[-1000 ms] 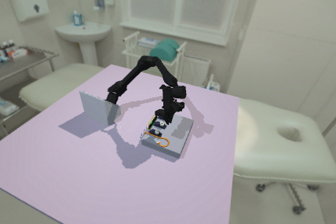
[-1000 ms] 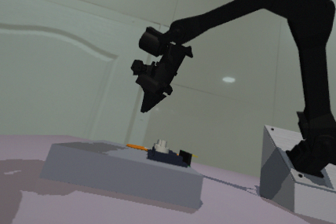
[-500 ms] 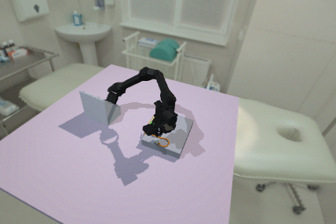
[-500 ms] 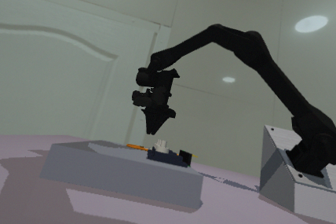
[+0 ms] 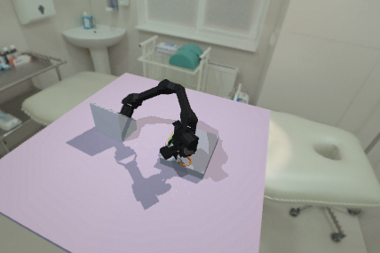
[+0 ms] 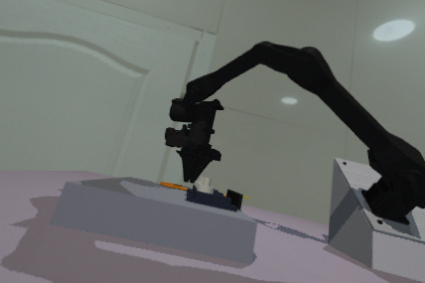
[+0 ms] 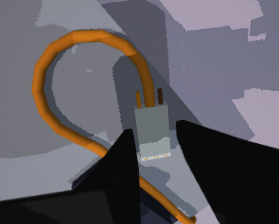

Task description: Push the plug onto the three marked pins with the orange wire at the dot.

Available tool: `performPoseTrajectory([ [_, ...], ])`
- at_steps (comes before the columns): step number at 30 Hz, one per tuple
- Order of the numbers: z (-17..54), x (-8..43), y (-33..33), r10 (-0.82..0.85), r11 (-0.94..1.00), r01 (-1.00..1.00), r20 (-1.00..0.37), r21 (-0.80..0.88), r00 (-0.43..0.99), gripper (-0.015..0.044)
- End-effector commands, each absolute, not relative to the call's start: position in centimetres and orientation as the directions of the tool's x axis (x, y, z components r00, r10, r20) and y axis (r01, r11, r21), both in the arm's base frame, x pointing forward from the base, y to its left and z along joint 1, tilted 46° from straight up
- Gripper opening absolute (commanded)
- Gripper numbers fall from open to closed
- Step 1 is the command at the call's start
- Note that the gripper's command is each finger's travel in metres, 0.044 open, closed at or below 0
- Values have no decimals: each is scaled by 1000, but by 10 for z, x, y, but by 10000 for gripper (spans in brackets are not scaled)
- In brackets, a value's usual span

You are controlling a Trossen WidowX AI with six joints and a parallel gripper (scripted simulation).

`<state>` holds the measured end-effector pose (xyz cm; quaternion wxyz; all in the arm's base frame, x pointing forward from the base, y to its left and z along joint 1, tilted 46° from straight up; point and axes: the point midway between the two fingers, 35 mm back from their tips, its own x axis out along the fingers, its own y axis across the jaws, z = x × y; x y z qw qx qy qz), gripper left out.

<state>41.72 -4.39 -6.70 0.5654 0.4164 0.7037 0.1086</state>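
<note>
The small flat grey plug lies on the grey printed holder, with its orange lead curling in a loop behind it. My gripper points down just over the holder. Its two dark fingers stand on either side of the plug, partly open, with a gap showing on each side. The dark servo with its white horn sits on the holder right beside the fingertips. The pins and the coloured band are not clear in any view.
The arm's grey base block stands on the purple table beside the holder. A padded couch borders the table on the right, and a sink and a wire rack stand behind it.
</note>
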Motion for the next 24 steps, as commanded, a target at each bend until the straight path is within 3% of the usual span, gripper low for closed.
performPoseTrajectory([
  [1,-70,416,-43,712,622,472,-702,625,-10,115],
  [12,-79,416,-33,713,621,472,-701,625,-10,115],
  [15,-79,416,-33,713,621,472,-701,625,-10,36],
  [24,-73,417,-40,712,622,472,-702,625,-10,0],
])
